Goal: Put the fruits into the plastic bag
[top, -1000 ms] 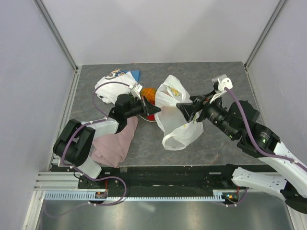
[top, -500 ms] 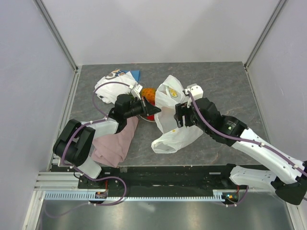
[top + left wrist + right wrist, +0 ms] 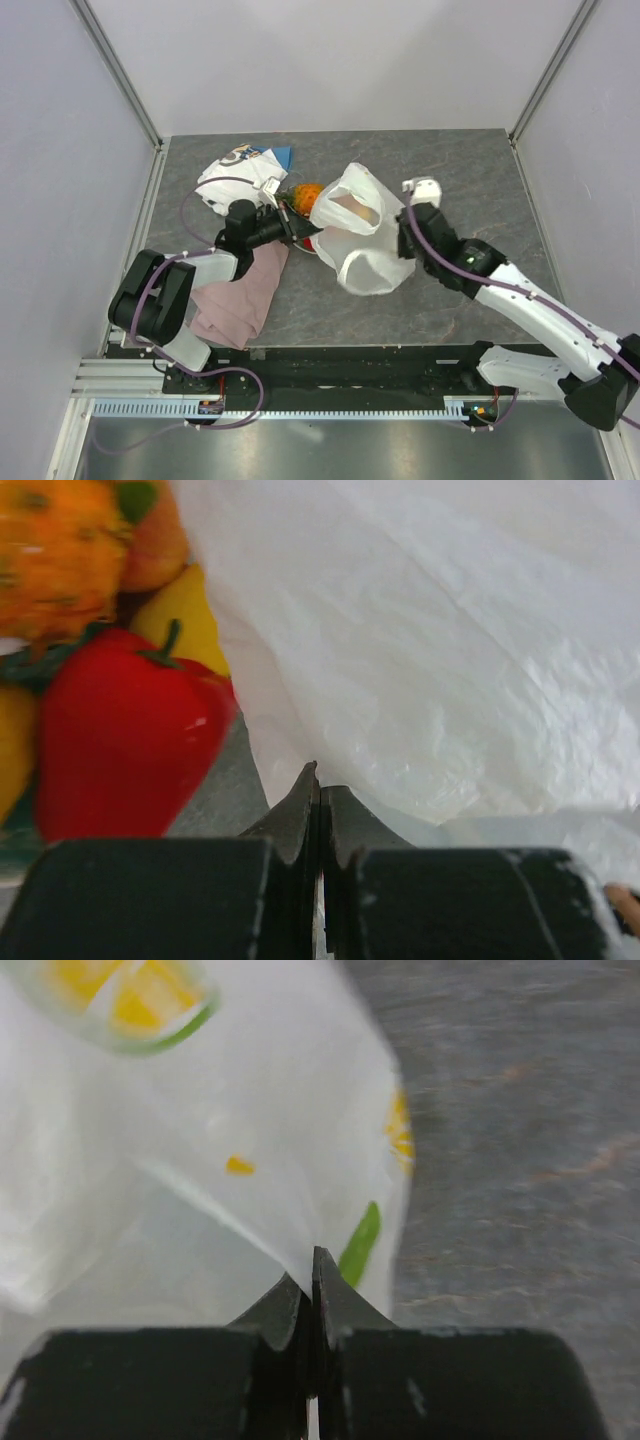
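The fruits [image 3: 303,197] are heaped just beside the plastic bag [image 3: 365,255], at its ten o'clock. The bag lies mid-tabletop [image 3: 470,170], with its mouth gaping toward eight o'clock and its long axis running eleven to five. Its nine o'clock rim appears to be pinched by the left tool [image 3: 302,232], fingers pressed together. Its three o'clock side is pinched by the right tool [image 3: 403,243], likewise pressed onto the film. The fruits are judged nearer the left arm, whose tool is occupied.

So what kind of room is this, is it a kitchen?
Probably a robot test booth, not a kitchen: a grey stone-look tabletop boxed in by plain white panels, with small toy fruits beside a thin white plastic bag.
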Motion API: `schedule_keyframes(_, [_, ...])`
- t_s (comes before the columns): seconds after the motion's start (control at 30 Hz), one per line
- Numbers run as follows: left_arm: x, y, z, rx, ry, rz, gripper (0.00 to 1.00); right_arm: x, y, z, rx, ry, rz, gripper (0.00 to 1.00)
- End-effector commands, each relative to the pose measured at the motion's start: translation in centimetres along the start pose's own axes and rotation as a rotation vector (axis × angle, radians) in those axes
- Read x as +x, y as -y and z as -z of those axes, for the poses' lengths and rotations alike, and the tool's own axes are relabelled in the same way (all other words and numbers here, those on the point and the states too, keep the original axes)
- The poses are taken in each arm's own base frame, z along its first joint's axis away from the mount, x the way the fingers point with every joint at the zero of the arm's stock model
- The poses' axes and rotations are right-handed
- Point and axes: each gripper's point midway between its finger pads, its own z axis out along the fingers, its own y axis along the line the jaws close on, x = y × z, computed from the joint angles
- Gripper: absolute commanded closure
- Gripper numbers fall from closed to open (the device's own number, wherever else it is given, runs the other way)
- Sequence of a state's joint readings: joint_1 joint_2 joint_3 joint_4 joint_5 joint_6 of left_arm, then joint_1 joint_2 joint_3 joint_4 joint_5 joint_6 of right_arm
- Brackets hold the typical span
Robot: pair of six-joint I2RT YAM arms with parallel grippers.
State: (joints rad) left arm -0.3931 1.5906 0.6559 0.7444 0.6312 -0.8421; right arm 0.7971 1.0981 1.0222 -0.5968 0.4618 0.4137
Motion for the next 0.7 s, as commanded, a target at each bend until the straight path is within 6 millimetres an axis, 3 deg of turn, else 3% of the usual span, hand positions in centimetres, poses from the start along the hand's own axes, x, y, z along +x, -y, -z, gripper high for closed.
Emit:
schedule_keyframes(0.0, [-2.3, 0.0, 1.5, 0.042, 0.061, 0.027, 0.98, -5.7, 7.7, 3.4, 0.219, 0.161, -0.11, 1.0])
schedule_keyframes(0.03, [-2.5, -0.3, 1.7, 0.036, 0.066, 0.027, 0.98, -6.3, 9.0, 3.9, 0.255, 0.174, -0.121, 1.0])
schedule_keyframes(0.13, [-2.5, -0.8, 1.7, 0.024, 0.064, 0.029, 0.98, -7.4, 10.3, 5.4, 0.294, 0.211, -0.121, 1.0])
schedule_keyframes(0.23, [-2.7, 0.0, 1.5, 0.063, 0.06, 0.001, 0.98, -7.5, 9.9, 5.7, 0.266, 0.213, -0.13, 1.0])
schedule_keyframes(0.3, [-2.9, 1.2, 1.7, 0.11, 0.055, -0.041, 0.86, -7.0, 9.3, 5.5, 0.227, 0.199, -0.137, 1.0])
schedule_keyframes(0.33, [-3.1, 1.9, 1.6, 0.129, 0.052, -0.064, 0.61, -6.8, 9.2, 5.4, 0.225, 0.198, -0.144, 1.0])
schedule_keyframes(0.43, [-3.2, 3.7, 2.0, 0.152, 0.051, -0.134, 0.36, -6.2, 10.3, 5.7, 0.278, 0.202, -0.165, 1.0])
schedule_keyframes(0.53, [-4.1, 4.8, 3.1, 0.098, 0.098, -0.22, 0.29, -6.3, 11.6, 6.4, 0.352, 0.215, -0.175, 1.0])
schedule_keyframes(0.67, [-6.1, 4.2, 5.5, -0.076, 0.232, -0.321, 0.26, -5.9, 11.6, 6.1, 0.354, 0.207, -0.183, 1.0])
